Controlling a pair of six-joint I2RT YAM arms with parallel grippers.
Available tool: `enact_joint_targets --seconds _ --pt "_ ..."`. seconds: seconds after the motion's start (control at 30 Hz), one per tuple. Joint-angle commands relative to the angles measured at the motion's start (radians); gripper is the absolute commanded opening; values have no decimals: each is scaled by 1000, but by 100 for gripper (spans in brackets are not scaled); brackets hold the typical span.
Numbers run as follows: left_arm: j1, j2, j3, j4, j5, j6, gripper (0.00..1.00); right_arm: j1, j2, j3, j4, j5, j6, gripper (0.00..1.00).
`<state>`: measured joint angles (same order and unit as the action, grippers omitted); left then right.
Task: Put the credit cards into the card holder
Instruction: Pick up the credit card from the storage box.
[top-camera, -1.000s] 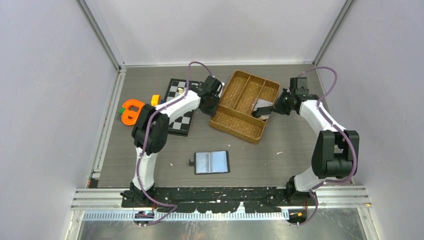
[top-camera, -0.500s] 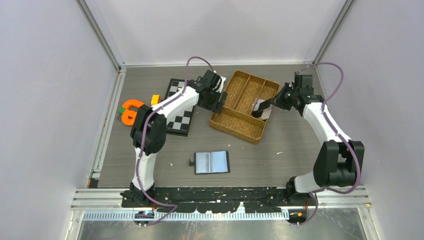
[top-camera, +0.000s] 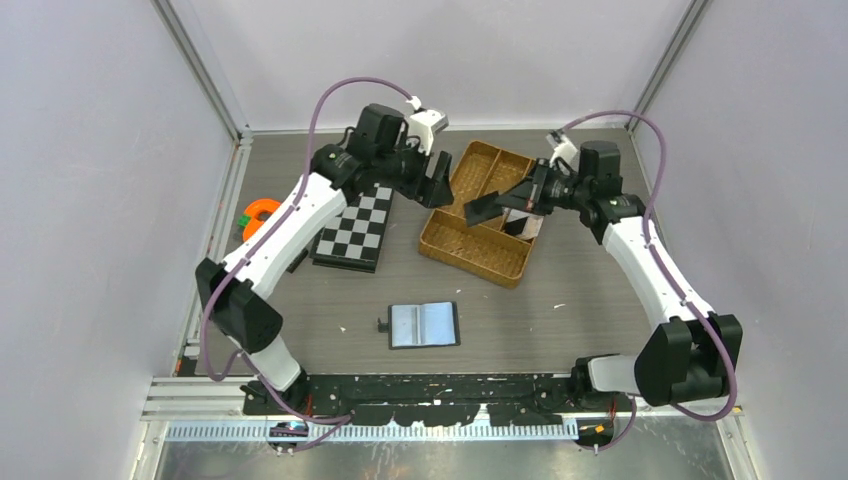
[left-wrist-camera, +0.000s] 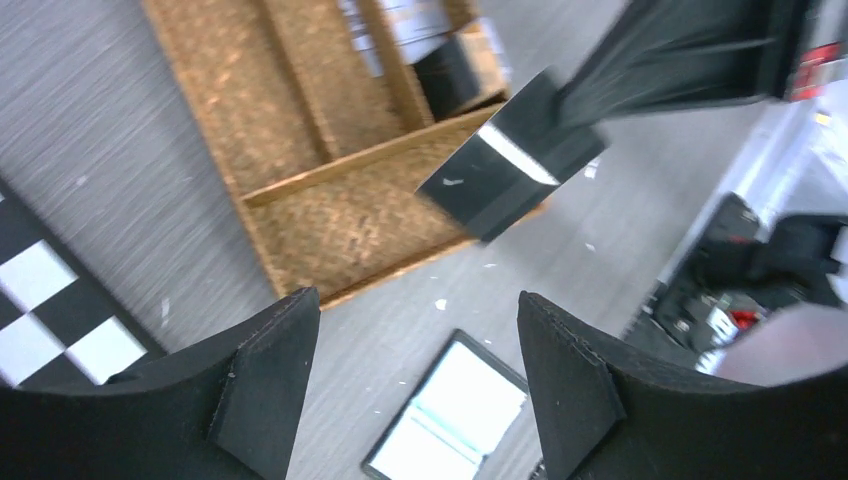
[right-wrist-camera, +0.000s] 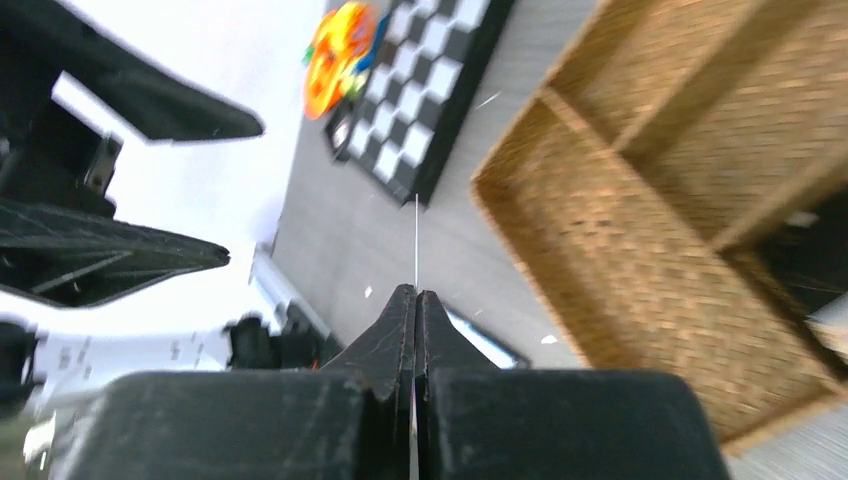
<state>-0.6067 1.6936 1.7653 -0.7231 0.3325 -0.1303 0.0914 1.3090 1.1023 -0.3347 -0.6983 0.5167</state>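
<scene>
R arm (top-camera: 640, 250) is now up off the woven tray (top-camera: 465, 250) and swung left over it, w/ a dark card (top-camera: 483, 209) pinched in its jaws. A sec ago those jaws were down in the tray's far-right compartment. R jaws are fully closed on one end of the card, the rest sticking out left toward the L arm (top-camera: 300, 210). That arm has also come up from beside the tray's left rim. L jaws, near shut a sec ago, now stand wide apart w/ nothing between them, just left of the card and not touching it.

My read: first pick is done, one card is out of the tray, but nothing is stowed yet. Card holder (top-camera: 424, 324) lies open and flat on the near worktop, well apart from both arms, same spot as before. L jaws opening next to the card could be prep for a hand-over or just backing off the tray; can't say which.

Hard to make out:
- In R wrist view the card (right-wrist-camera: 416, 240) is edge-on, only a thin line, so can't tell if it's one card or two stacked.
- Remaining cards (top-camera: 527, 222) in the tray sit partly under the R arm, so count is unclear.
- L wrist view is blurred, and the holder (left-wrist-camera: 450, 415) is cut off at its bottom edge.
- Whether the holder's pockets already have a card in them is too small to tell.
</scene>
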Motion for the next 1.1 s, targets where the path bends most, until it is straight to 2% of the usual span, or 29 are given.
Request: enact_joint_targets --seconds 0.0,0.27,0.33,0.53,0.67,0.7,0.73,0.77,0.8,0.83,0.87,0.93,1.07 --pt "1 -64 -20 -55 269 55 75 89 -47 45 42 -252 -44 1" --pt "1 -124 -73 -147 464 106 76 162 -48 105 -35 -455 -98 0" --pt "1 -140 -100 -133 522 91 72 166 -55 103 -35 -478 -103 0" --pt "2 -172 -186 -56 655 8 33 169 -71 105 -36 -515 -115 1" --pt "1 -178 -242 10 718 -83 4 168 -78 106 -42 -426 -132 0" --pt "1 -181 -264 36 727 -107 0 166 -75 108 -41 -399 -132 1" --pt "2 -191 -283 53 729 -121 0 162 -72 114 -42 -363 -128 2" --pt "2 -202 -298 66 715 -129 0 155 -70 120 -41 -328 -118 10" --pt "1 -216 -313 74 688 -134 0 143 -70 123 -40 -299 -107 30" --pt "2 -235 -329 89 648 -139 0 128 -73 123 -38 -268 -93 43" --pt "2 -256 -354 122 612 -156 0 111 -80 120 -30 -240 -76 50" --pt "2 -309 -429 249 516 -236 0 70 -99 96 19 -215 -26 57" --pt "2 -401 -598 567 331 -446 0 27 -167 -3 199 -192 130 63"
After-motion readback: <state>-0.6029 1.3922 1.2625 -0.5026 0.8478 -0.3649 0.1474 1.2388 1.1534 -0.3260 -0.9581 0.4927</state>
